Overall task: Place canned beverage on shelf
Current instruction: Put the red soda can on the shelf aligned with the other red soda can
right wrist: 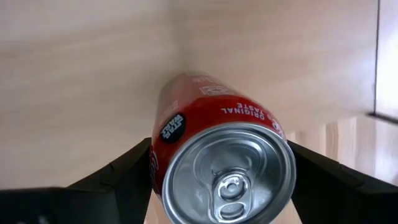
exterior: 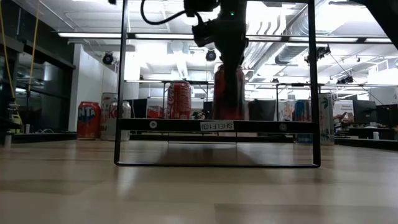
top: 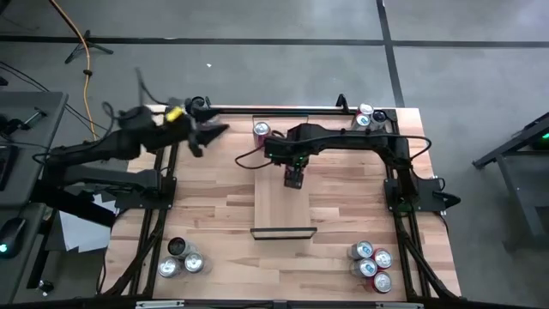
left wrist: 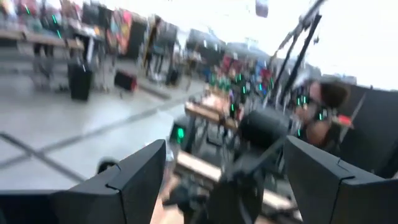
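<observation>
Holding: the right gripper (top: 294,178) has a red can (right wrist: 214,158) between its two fingers (right wrist: 118,177), jaws closed in against the can's sides, one finger on each side.
Can in the right wrist view: silver top and pull tab face the camera; the red body reaches away toward the pale board beyond it.
Can in the low view: it (exterior: 229,93) hangs upright under the right gripper (exterior: 229,59), its base at or just above the shelf board; I cannot tell whether it touches.
Shelf: a narrow pale wood board (top: 276,202) with black rails at its short ends, lying mid-counter; in the low view it shows as a dark bar (exterior: 217,125) carried by a thin black frame.
Can relative to shelf: over the far half of the board, near its right long edge.
Second can: one more can (top: 261,130) stands at the shelf's far-left corner, seen red in the low view (exterior: 178,99).
Left gripper: (top: 208,136) raised near the counter's far-left corner, well apart from the shelf, fingers (left wrist: 134,177) spread and holding nothing.
Other cans: a cluster at the near-right corner (top: 370,262), another at the near-left (top: 182,259), and three at the far-right corner (top: 365,116).
Counter: striped butcher-block wood (top: 343,197).
</observation>
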`<state>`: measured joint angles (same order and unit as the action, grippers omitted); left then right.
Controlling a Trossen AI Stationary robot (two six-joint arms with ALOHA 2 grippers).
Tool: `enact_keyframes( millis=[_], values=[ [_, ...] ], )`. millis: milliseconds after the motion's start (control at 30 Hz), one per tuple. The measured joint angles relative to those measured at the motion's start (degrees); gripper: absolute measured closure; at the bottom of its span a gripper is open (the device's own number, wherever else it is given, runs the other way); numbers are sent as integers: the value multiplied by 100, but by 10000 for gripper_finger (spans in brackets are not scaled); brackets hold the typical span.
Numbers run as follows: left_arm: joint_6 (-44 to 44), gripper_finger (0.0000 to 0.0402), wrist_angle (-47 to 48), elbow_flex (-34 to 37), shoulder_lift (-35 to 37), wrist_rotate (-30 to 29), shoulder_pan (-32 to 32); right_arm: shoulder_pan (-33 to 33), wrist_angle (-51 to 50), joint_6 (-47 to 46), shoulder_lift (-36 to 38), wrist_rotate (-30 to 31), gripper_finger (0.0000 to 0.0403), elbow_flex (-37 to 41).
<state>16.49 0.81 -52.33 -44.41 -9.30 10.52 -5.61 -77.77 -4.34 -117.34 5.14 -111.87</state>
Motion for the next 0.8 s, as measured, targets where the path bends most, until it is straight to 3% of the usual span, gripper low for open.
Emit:
enact_keyframes(
  millis=[267, 467, 800],
  values=[
    [-65, 131, -28, -43, 574, -339, 0, 3, 161, 48, 0, -4, 114, 2],
    [-65, 131, 96, -43, 567, -354, 0, 9, 104, 187, -22, -66, 20, 17],
    [-68, 131, 153, -43, 457, -352, 0, -58, -444, 725, 206, -240, 31, 19]
  ],
)
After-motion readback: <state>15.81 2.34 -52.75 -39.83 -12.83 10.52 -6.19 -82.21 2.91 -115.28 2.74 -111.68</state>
